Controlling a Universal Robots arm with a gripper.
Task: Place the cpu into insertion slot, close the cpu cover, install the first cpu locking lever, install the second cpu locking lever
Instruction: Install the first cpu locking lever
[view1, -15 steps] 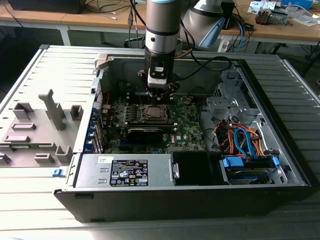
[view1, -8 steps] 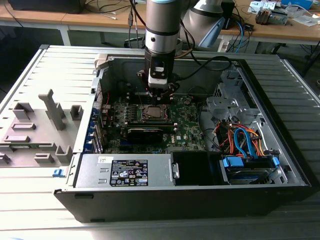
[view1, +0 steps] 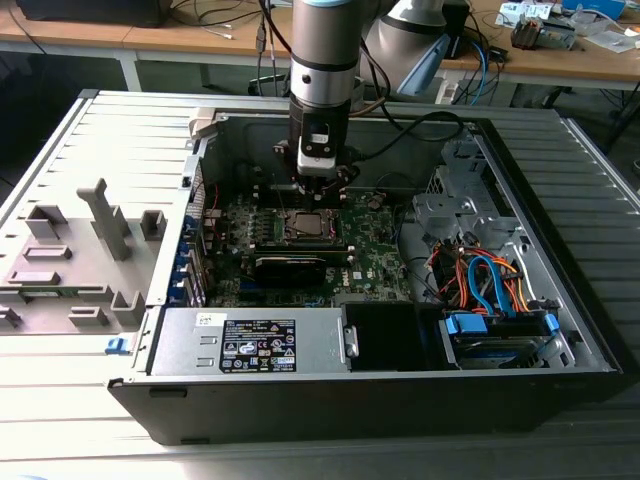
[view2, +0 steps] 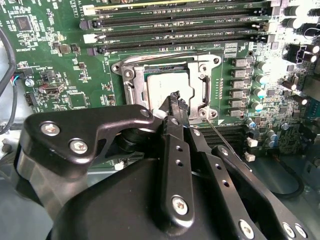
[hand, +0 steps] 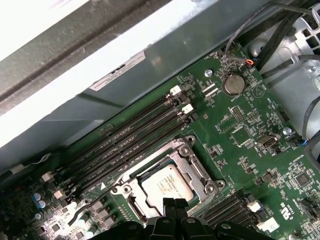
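The cpu (view2: 162, 82) (hand: 167, 184), a silvery square chip, lies in the insertion slot (view1: 303, 226) on the green board inside the open computer case. The cpu cover (view2: 204, 82) (hand: 196, 169), a silver frame, lies flat around the chip. My gripper (view1: 322, 185) (view2: 175, 98) (hand: 175, 202) hangs directly above the socket. Its black fingers are shut together with nothing visible between them, and the tips sit just over one edge of the chip. A thin metal lever rod (view2: 220, 138) runs out from the socket's corner beside the fingers.
Long black memory slots (view2: 175, 22) (hand: 130, 145) lie beside the socket. A power supply (view1: 250, 342) and a drive bay with blue and orange cables (view1: 490, 285) fill the case's near side. A grey plastic fixture (view1: 80, 250) stands on the exterior view's left.
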